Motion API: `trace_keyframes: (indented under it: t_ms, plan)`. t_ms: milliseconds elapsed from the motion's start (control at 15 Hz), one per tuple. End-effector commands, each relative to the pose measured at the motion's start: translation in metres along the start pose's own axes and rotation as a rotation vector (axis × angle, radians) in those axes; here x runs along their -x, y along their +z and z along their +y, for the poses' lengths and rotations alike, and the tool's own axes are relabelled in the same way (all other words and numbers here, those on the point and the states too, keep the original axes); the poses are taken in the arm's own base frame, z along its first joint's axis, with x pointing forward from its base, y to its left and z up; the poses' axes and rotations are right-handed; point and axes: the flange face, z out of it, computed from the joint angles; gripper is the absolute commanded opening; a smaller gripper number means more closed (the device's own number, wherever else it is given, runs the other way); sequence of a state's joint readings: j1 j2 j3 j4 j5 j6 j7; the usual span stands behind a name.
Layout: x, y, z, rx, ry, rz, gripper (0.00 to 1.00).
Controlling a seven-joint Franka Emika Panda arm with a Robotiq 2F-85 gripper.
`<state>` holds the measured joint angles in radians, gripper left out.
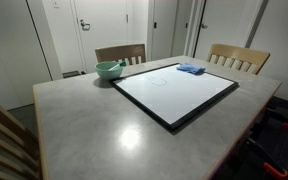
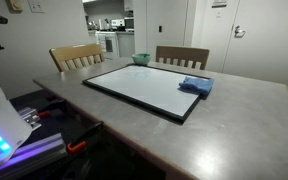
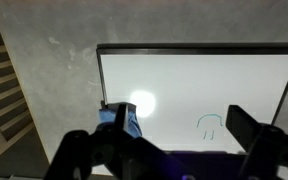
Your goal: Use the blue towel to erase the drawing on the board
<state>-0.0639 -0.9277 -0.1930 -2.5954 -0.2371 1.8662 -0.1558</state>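
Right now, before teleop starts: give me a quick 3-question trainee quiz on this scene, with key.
1. True or false: the gripper holds the blue towel.
2. The green bowl stands: A) on a chair B) on the table, by a corner of the whiteboard C) under the towel.
3. Short answer: has the drawing been erased?
Key: 1 false, the jaws are open and empty; 2 B; 3 no, it shows in the wrist view.

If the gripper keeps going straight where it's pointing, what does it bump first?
Probably the whiteboard. In the wrist view the open gripper points at its white surface, close to the small blue drawing. How far away it is, I cannot tell.
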Motion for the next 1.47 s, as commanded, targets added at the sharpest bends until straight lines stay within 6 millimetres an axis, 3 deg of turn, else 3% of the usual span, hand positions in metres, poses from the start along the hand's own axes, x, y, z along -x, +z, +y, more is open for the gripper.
trace_keyframes:
  t_ms: [0, 467, 533, 600, 667, 867, 1400]
  plan:
    - [-0.012, 0.023, 0.010, 0.012, -0.006, -0.032, 1.00]
    - [-0.029, 0.058, 0.031, 0.007, -0.008, -0.065, 1.00]
    - [-0.030, 0.056, 0.033, 0.020, 0.001, -0.067, 1.00]
    - [-0.025, 0.036, 0.022, 0.045, -0.009, -0.060, 1.00]
    - [-0.025, 0.050, 0.023, 0.001, 0.012, -0.061, 1.00]
    - [-0.026, 0.038, 0.019, 0.021, -0.001, -0.043, 1.00]
    - [-0.052, 0.092, 0.079, -0.111, 0.060, -0.009, 1.00]
